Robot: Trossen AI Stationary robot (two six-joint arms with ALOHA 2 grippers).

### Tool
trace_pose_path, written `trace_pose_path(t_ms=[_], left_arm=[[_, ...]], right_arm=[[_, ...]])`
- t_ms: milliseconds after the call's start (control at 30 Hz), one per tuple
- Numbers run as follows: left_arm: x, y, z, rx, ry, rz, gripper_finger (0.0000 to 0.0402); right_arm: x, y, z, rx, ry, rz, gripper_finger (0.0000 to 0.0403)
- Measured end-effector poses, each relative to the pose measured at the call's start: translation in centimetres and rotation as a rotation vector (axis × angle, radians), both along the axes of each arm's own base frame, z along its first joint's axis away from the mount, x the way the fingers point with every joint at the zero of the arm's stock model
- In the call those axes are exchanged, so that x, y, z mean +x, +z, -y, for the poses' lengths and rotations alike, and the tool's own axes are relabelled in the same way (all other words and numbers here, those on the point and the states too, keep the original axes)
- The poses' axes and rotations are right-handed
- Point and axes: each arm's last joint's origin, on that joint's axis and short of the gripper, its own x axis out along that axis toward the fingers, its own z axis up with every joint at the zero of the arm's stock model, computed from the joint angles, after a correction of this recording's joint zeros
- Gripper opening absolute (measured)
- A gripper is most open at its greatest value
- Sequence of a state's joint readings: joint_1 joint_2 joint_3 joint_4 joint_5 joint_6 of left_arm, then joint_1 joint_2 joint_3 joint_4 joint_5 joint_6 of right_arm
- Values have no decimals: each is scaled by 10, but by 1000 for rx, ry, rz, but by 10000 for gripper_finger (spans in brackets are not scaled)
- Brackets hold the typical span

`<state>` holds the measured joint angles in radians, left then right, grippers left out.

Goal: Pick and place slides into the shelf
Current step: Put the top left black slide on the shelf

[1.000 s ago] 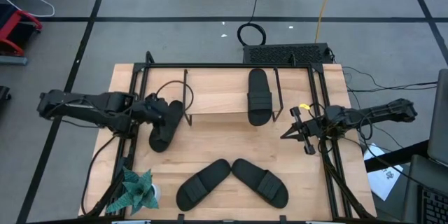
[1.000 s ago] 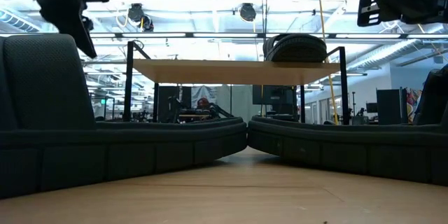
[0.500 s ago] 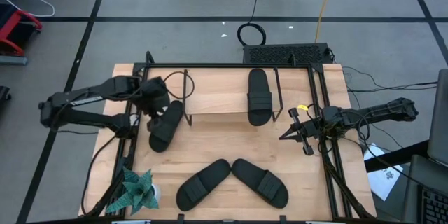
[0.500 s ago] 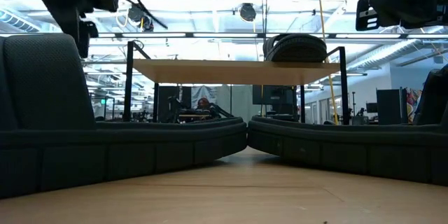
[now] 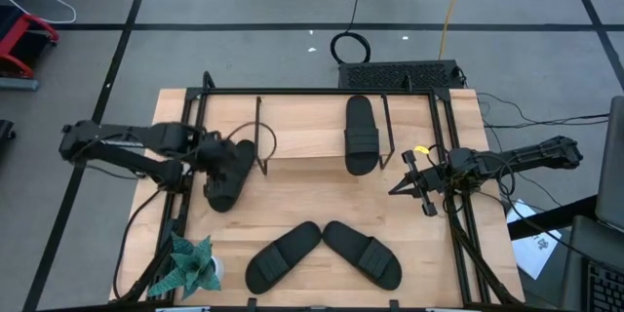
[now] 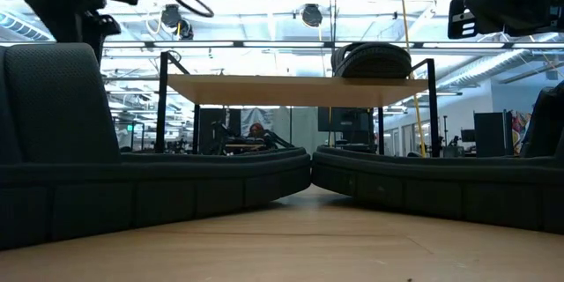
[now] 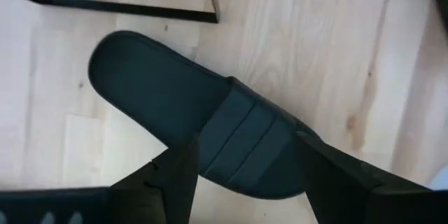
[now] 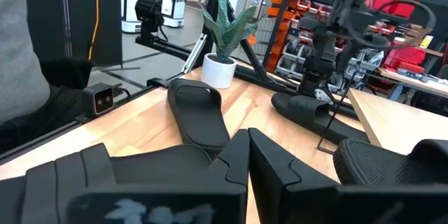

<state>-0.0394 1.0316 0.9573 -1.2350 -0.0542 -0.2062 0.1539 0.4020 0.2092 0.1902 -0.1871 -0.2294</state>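
A light wooden table (image 5: 292, 195) framed with black rails stands on a grey floor, seen from above. Near its far edge sits the shelf (image 5: 322, 139), a low rack with a pale plank top. One black slide (image 5: 361, 135) already lies on the shelf's plank, toward its right end, toe to heel running front to back.

Just off the shelf's left end, a second slide (image 5: 230, 174) lies on the table, its long axis slightly slanted, far end leaning toward the shelf. The left gripper (image 5: 216, 156) is directly over this slide; in the left wrist view its two fingers (image 7: 175, 175) stand apart on either side of the ribbed strap (image 7: 245, 140), straddling the slide across its width, not yet closed on it. This arm is plainly the nearer one.

Two more slides (image 5: 281, 255) (image 5: 363, 253) lie in front of the shelf, heels angled together.

The right gripper (image 5: 402, 187) waits beyond the shelf's right end, fingers pressed together, empty.
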Motion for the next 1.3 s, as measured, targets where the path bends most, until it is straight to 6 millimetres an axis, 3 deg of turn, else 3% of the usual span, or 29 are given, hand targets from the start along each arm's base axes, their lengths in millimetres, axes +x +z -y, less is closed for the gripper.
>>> trace_pose_path(t_ms=[267, 567, 933, 1300], left_arm=[[6, -10, 43, 124, 53, -11, 207], [5, -33, 91, 289, 32, -44, 260], [14, -58, 105, 433, 63, -137, 389], [16, -62, 104, 408, 171, -154, 384]], right_arm=[[0, 0, 0, 0, 0, 0, 0], [0, 0, 0, 7, 0, -3, 0], [0, 0, 0, 26, -2, -10, 0], [0, 0, 0, 23, -2, -8, 0]])
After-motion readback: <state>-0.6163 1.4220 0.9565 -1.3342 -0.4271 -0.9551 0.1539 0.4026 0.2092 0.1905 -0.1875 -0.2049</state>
